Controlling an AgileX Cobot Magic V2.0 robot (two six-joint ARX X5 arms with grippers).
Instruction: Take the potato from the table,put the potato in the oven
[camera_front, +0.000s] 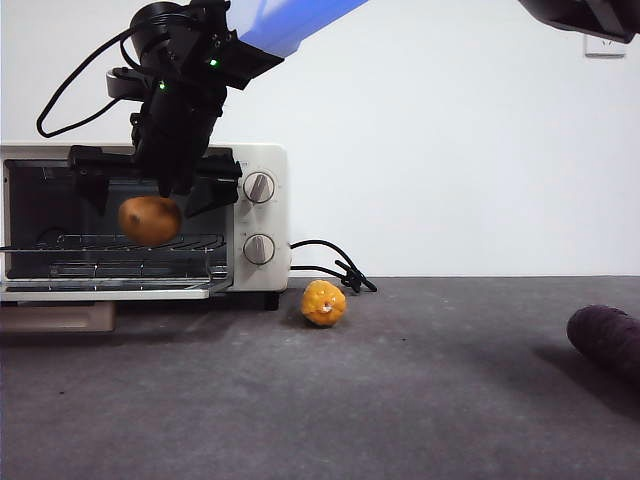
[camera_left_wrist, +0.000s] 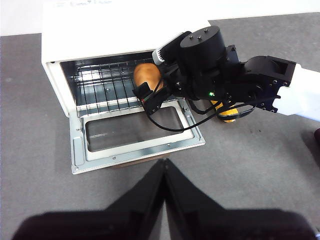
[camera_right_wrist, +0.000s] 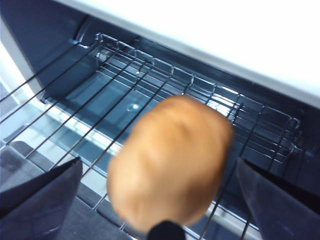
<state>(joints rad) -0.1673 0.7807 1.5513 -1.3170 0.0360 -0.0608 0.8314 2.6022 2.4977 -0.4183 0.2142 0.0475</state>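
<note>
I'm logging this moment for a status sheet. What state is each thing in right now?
oven: door dropped fully open, wire rack holding the potato.
potato: off the table, resting on the rack in the oven, between the right gripper's spread jaws.
right gripper: open, at the oven opening.
left gripper: shut, empty, back from the oven.
yellow ball: resting on the table beside the oven.
purple thing: lying on the table.

Colours on my screens: cream, orange-brown, dark grey.

I log: oven (camera_front: 262, 215) cream-white, two grey knobs, dark interior, silver wire rack (camera_right_wrist: 150, 85); potato (camera_front: 149, 220) plain orange-brown, unpatterned; right gripper (camera_front: 155, 185) black, with green lights on its wrist; table (camera_front: 420, 400) dark grey, faintly mottled; ball (camera_front: 324, 303) bright yellow-orange, bumpy; oblong thing (camera_front: 606, 338) dark purple; cord (camera_front: 330, 262) black; wall (camera_front: 450, 130) white.
</note>
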